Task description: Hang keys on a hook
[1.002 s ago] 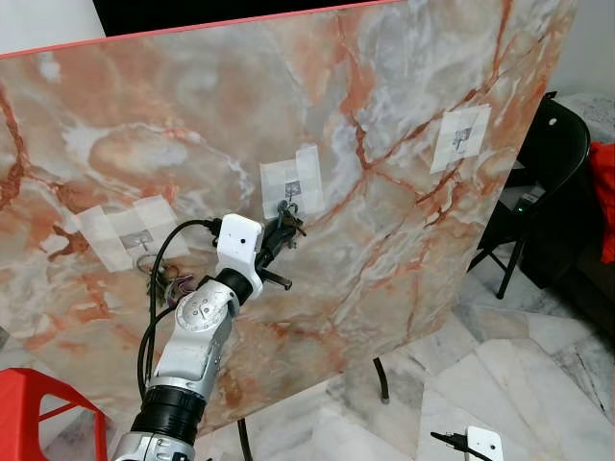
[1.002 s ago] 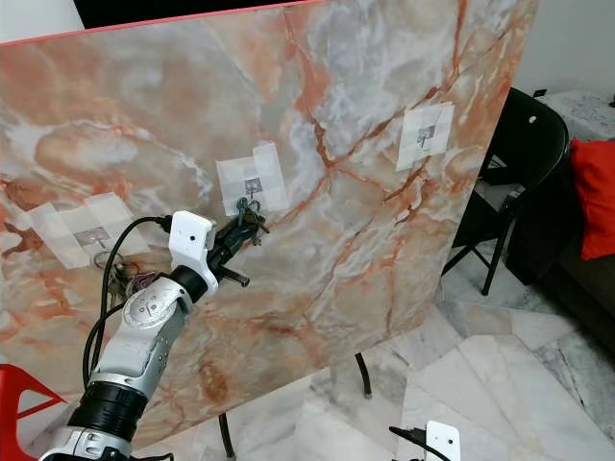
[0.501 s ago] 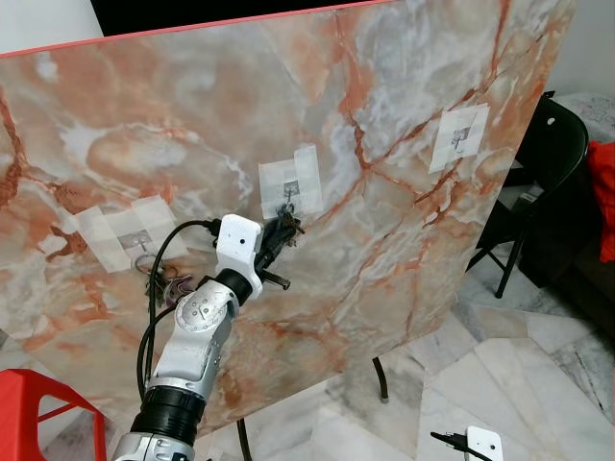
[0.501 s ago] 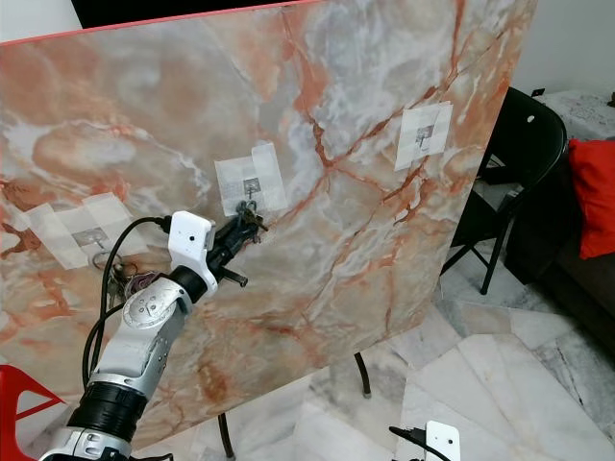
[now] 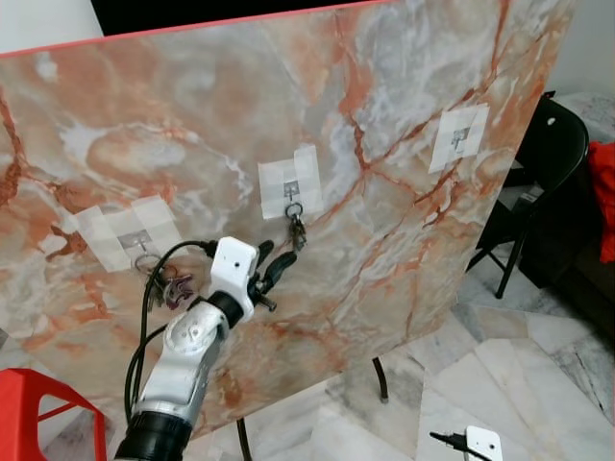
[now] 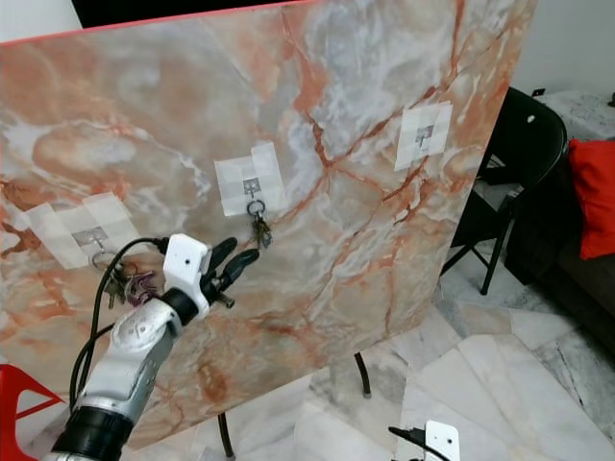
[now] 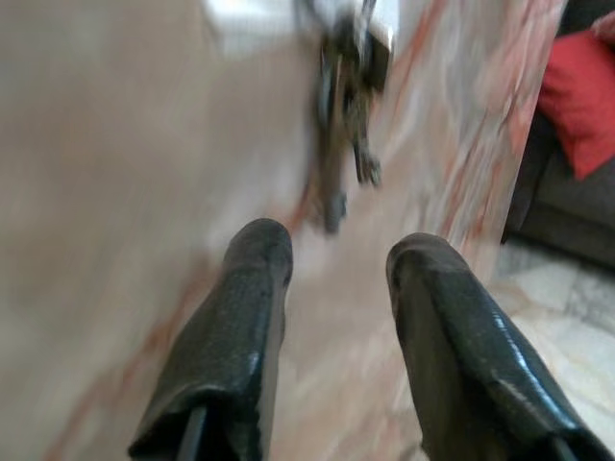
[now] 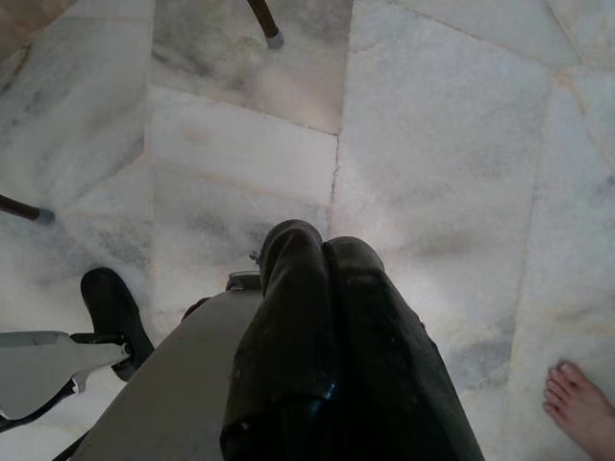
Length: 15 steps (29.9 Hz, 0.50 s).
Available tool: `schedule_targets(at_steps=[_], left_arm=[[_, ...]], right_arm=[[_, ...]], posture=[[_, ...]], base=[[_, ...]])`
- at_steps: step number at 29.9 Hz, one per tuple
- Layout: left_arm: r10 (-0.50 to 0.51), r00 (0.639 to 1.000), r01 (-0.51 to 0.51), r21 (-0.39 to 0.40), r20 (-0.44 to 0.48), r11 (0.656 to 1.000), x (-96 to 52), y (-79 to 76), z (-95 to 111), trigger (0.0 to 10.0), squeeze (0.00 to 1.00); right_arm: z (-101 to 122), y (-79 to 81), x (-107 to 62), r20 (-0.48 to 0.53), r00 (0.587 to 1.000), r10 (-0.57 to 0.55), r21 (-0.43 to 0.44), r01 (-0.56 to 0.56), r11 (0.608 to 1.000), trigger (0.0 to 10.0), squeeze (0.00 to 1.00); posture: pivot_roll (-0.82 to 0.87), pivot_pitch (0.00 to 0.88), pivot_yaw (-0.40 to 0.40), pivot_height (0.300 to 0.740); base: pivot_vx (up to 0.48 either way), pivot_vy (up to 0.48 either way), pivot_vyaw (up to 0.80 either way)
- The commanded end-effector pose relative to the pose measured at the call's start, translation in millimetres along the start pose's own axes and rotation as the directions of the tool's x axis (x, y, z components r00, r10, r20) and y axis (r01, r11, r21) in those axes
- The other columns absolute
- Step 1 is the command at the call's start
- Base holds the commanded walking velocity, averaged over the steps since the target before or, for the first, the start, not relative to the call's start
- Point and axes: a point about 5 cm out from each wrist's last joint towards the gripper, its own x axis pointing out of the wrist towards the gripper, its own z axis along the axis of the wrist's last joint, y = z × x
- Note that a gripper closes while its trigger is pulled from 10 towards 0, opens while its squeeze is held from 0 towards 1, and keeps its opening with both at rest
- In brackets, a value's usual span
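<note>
A dark bunch of keys point(image 5: 296, 229) hangs by its ring from the middle hook point(image 5: 291, 192) on the pink marble board point(image 5: 384, 106); it also dangles blurred in the left wrist view point(image 7: 344, 106). My left gripper point(image 5: 277, 267) is open, a short way below and left of the keys, holding nothing. Both black fingers point(image 7: 245, 327) stand apart in the wrist view. A second key bunch point(image 5: 165, 280) hangs from the left hook point(image 5: 139, 245). The right hook point(image 5: 459, 136) is bare. My right gripper point(image 8: 322, 252) hangs shut over the floor.
A black folding chair point(image 5: 543, 182) stands right of the board beside a red cushion point(image 5: 604, 197). A red stool point(image 5: 38, 408) sits at the lower left. A person's bare foot point(image 8: 577, 403) rests on the marble floor point(image 8: 432, 144). The board's thin legs point(image 5: 381, 379) reach the floor.
My left gripper has let go of the keys, opened, and drawn back down and left. The keys now hang free from the middle hook.
</note>
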Motion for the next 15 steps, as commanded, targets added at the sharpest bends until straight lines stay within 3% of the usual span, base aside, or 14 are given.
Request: schedule_targets(at_steps=[1,3,4,5,6,10,15], left_arm=[[-0.009,0.999,0.009,0.018,-0.041,1.000,-5.8,2.1,-6.1,10.0,1.00],[0.000,0.994,0.004,0.042,-0.108,0.999,-13.5,5.2,-20.9,10.0,1.00],[-0.001,0.990,0.009,0.059,-0.142,0.998,-17.2,6.1,-28.3,10.0,0.78],[0.000,0.979,0.012,0.057,-0.205,0.998,-25.0,7.7,-43.3,10.0,0.00],[0.005,0.965,0.003,0.030,-0.260,1.000,-33.4,9.0,-58.5,10.0,0.00],[0.022,0.946,-0.017,0.017,-0.325,1.000,-43.7,11.4,-74.9,10.0,0.00],[0.027,0.830,0.017,0.074,-0.557,0.997,-76.8,12.8,-123.1,10.0,0.00]], right_arm=[[-0.3,-1.2,-0.1,-0.004,1.000,-0.002,-0.003,0.002,1.000,10.0,0.00],[-0.6,-1.1,-0.2,-0.005,1.000,-0.001,-0.005,0.001,1.000,10.0,0.00],[-0.6,-1.0,-0.2,-0.005,1.000,-0.001,-0.006,0.001,1.000,10.0,0.00],[-0.6,-1.0,-0.2,-0.005,1.000,0.000,-0.008,0.000,1.000,10.0,0.00],[-0.8,-0.8,-0.2,-0.005,1.000,0.000,-0.009,0.000,1.000,10.0,0.00],[-1.2,-0.5,-0.2,-0.006,1.000,-0.002,-0.007,0.002,1.000,10.0,0.00],[-2.2,0.5,-0.1,-0.008,1.000,-0.003,-0.005,0.003,1.000,10.0,0.00]], posture=[[0.02,0.000,0.001,0.740],[0.02,0.000,0.001,0.740],[0.02,0.000,0.001,0.740],[0.02,0.000,0.001,0.740],[0.02,0.000,0.003,0.740],[0.02,0.000,0.007,0.740],[0.01,0.000,0.016,0.740]], base=[[0.000,0.000,0.00],[0.000,0.000,0.00],[0.000,0.000,0.00],[0.000,0.000,0.00],[0.000,0.000,0.00],[0.000,0.000,0.00],[0.000,0.000,0.00]])
